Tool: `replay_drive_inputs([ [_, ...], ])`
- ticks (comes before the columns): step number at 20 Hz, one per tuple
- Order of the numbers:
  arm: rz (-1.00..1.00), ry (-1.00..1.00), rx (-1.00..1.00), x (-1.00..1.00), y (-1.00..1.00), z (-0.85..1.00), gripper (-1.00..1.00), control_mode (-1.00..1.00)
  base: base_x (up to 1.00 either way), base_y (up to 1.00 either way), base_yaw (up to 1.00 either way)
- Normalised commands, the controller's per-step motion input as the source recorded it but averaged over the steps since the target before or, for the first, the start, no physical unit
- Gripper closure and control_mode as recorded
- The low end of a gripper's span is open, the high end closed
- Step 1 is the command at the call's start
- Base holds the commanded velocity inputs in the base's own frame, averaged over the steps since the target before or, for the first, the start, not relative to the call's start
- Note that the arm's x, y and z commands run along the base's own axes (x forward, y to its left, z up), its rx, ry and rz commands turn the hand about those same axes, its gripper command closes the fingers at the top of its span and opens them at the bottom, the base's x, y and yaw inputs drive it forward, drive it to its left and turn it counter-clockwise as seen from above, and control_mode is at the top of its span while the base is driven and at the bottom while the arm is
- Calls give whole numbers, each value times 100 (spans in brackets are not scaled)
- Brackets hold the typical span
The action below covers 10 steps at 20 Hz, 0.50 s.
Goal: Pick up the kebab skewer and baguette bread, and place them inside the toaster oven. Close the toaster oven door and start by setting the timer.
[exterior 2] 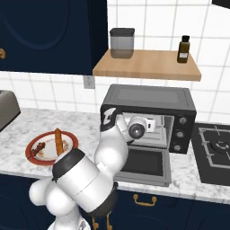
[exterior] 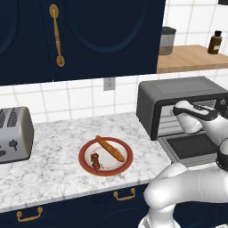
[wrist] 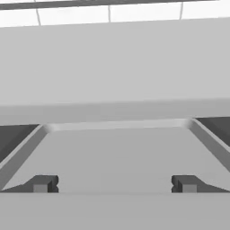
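The baguette bread (exterior: 110,148) (exterior 2: 58,138) lies slantwise on a red-rimmed plate (exterior: 81,156) (exterior 2: 69,136), with the kebab skewer (exterior: 95,160) (exterior 2: 40,147) beside it nearer the counter's front. To the plate's right stands the dark grey toaster oven (exterior: 178,89) (exterior 2: 148,96). The toaster oven door (exterior: 191,147) (exterior 2: 143,164) is dropped open and lies flat. My gripper (wrist: 114,184) is raised in front of the oven's mouth, above the door, far from the plate. Its fingertips (wrist: 45,184) stand wide apart, open, with nothing between them and grey oven surfaces ahead.
A silver two-slot toaster (exterior: 13,133) (exterior 2: 6,108) sits at the counter's left end. Above the oven, a wooden shelf (exterior 2: 148,65) carries a grey jar (exterior 2: 122,42) and a brown bottle (exterior 2: 183,49). A black stove (exterior 2: 215,148) lies to the oven's right. Dark blue cabinets hang overhead.
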Motion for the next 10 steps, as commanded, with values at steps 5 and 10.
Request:
replay_drive_inputs([
  [5,0,0,0,17,-1,-22,-100,-100,0,0,0],
  [10,0,1,0,19,0,-1,-100,-100,0,0,0],
])
